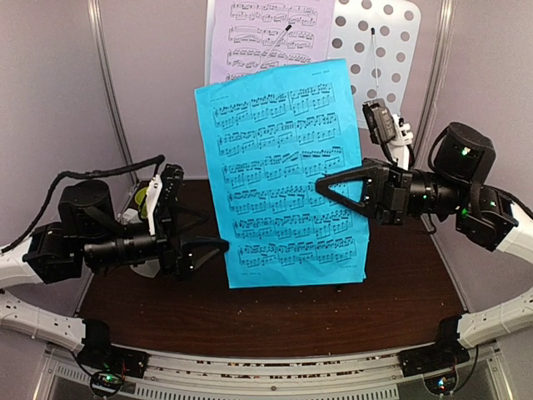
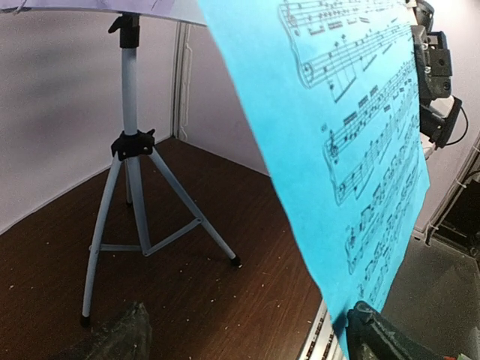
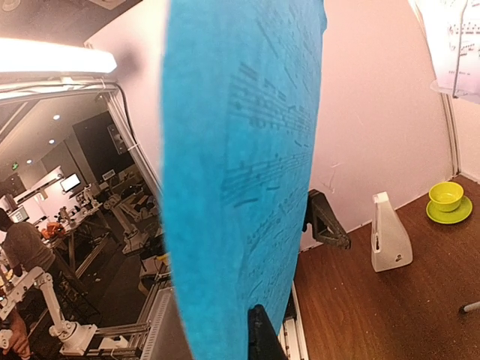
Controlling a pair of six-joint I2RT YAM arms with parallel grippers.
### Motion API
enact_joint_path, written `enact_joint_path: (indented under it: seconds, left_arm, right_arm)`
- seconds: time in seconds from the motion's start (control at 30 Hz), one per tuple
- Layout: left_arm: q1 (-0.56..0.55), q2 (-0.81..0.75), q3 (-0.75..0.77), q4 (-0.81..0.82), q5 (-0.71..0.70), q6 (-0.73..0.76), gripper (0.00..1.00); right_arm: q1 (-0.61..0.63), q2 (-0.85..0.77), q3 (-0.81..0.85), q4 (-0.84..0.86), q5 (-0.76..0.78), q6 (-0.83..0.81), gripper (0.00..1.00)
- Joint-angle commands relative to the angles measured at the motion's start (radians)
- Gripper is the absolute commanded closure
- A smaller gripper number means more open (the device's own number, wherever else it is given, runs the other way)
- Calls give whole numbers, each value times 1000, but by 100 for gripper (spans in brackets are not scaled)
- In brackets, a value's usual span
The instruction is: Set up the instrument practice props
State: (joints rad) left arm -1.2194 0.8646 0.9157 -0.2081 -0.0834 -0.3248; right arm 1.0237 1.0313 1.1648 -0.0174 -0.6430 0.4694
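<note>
Our right tool clenched on cyan printed sheet-music page, upright above brown worktop; our left tool released at its left edge.

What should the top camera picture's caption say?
Right gripper holds a cyan sheet-music page upright before a white perforated music stand, left gripper alongside.

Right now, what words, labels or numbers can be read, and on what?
No text is legible.
cyan sheet: printed music and small print at the top, too small to read.
lilac sheet: printed music, too small to read.
metronome: no marking visible.
</note>
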Motion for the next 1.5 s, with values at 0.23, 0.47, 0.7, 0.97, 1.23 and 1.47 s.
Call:
enact_joint_path:
  seconds: [0.23, 0.47, 0.7, 0.97, 1.23, 1.47]
  left_arm:
    - [-6, 66, 171, 117, 134, 18, 12]
    - [-6, 179, 315, 170, 140, 40, 28]
    - [1, 313, 479, 206, 156, 84, 57]
    - [1, 465, 684, 217, 168, 80, 91]
    - [20, 514, 760, 178, 168, 62, 48]
    - [51, 582, 924, -7, 309, 48, 49]
  right_arm:
    - [3, -18, 79, 90, 140, -17, 96]
    - [-12, -7, 79, 161, 190, -7, 96]
    - [-27, -23, 61, 227, 243, 17, 96]
    - [-58, -57, 47, 232, 298, -7, 96]
    - [-136, -119, 18, 197, 281, 8, 97]
    - [-168, -122, 47, 108, 189, -5, 98]
